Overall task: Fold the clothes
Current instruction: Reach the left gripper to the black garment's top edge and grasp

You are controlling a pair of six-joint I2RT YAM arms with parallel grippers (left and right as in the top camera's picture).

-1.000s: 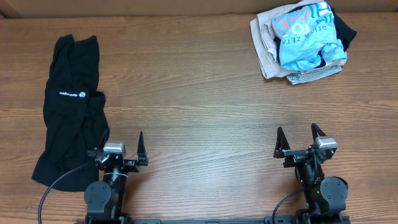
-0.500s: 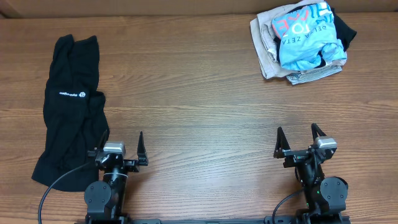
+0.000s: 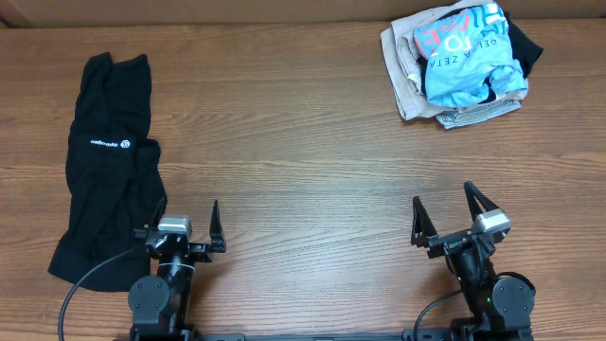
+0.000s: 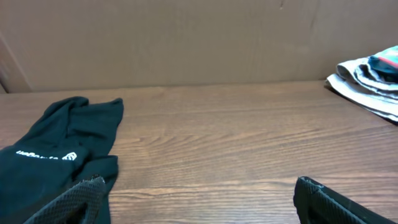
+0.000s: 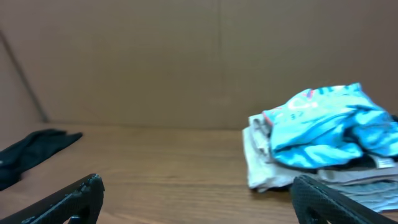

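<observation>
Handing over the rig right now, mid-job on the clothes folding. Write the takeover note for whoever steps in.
Grippers: left gripper open and empty, beside the lower end of the black shirt; right gripper open and empty, over bare table.
Things: black shirt lies on the left side, bunched into a long crumpled strip, white logo up. A clothes pile with a light-blue shirt on top sits at the far right.
Done: no fold visible yet.
Left: spread the black shirt flat, then fold it.

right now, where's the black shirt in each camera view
overhead: black shirt at the far left
left wrist: lower left corner, white logo showing
right wrist: dark blur at the left edge
shared landmark: clothes pile with light blue top, on the right in every view
</observation>
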